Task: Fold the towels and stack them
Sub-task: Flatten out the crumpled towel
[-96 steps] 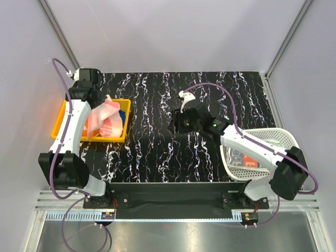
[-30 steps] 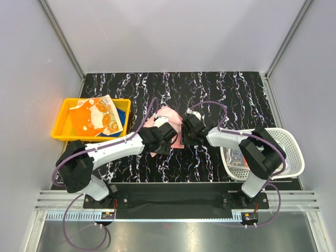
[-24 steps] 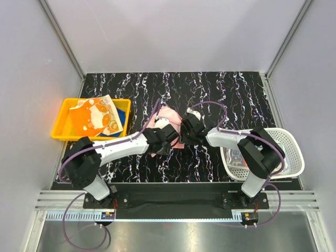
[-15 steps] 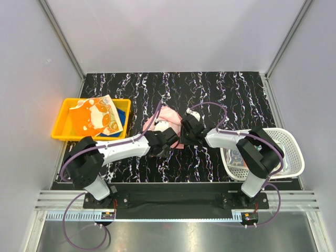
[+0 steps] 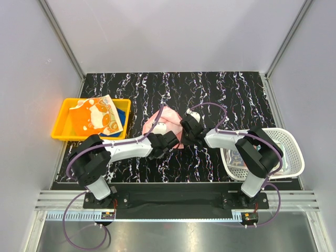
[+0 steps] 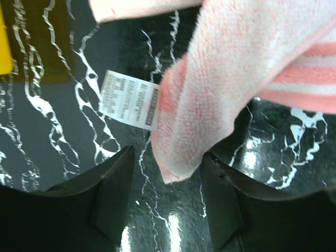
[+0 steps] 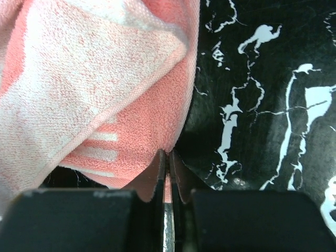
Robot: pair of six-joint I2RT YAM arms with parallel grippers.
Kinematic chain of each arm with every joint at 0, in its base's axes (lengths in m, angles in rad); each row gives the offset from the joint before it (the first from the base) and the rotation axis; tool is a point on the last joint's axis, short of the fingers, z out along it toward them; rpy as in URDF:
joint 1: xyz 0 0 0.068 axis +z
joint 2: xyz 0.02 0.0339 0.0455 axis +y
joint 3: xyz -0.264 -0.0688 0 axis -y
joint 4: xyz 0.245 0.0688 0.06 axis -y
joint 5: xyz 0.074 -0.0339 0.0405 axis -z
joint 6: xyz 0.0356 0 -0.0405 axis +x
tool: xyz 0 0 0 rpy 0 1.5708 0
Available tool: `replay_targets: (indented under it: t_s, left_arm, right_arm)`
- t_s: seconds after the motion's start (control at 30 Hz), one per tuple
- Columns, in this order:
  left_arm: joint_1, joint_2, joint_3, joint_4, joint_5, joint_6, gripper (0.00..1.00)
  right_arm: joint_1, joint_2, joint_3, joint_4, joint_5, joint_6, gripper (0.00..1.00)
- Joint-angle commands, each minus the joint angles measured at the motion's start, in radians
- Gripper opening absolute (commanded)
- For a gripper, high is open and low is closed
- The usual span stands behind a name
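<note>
1. A pink towel (image 5: 164, 119) with white stripes is seen lying in loose folds at the middle of the black, white-veined table (image 5: 226, 94). It is flanked by the two wrists, and its near edge is covered by them in the top view.
2. The left gripper (image 6: 167, 160) is held at the towel's near left corner with its fingers spread. The corner is seen hanging between them, and no clamping is shown.
3. The fingers of the right gripper (image 7: 168, 156) are pressed together, and the towel's near right edge is pinched at their tips, low over the table.
4. A yellow tray (image 5: 59, 129) is set at the left edge of the table, well apart from the pink towel. An orange cartoon towel (image 5: 97, 118) is laid over it, and a blue towel (image 5: 124, 112) is partly shown beneath that one.
5. A white mesh basket (image 5: 292, 140) is placed at the right edge. A printed cloth (image 5: 239, 157) is glimpsed inside, largely hidden by the right arm.
6. A white care tag (image 6: 129, 100) is sewn to the pink towel's edge and lies flat on the table. Rows of fine print are carried on it, but they are too small to be read.
</note>
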Motion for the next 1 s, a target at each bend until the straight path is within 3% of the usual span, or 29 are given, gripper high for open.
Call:
replay_targets:
  t_s: [0.0,0.27,0.43,0.7,0.97]
  left_arm:
    - [0.004,-0.002,0.045,-0.002,-0.104,-0.02,0.54]
    - [0.018,-0.003,0.066,-0.013,-0.112,0.005,0.19]
    - [0.044,-0.049,0.025,0.027,-0.063,0.022,0.05]
    - [0.137,-0.248,-0.116,0.214,0.27,0.075,0.0]
    - [0.2,-0.528,-0.103,0.293,0.636,0.043,0.0]
  right_arm:
    - [0.012,-0.032,-0.023,-0.096,0.05,-0.013,0.08]
    - [0.012,-0.106,-0.023,-0.155,0.083,-0.031,0.08]
    - [0.007,-0.155,-0.025,-0.194,0.117,-0.054,0.09]
    - [-0.005,-0.322,-0.022,-0.302,0.134,-0.092,0.07]
    - [-0.007,-0.583,0.174,-0.503,0.143,-0.192,0.02]
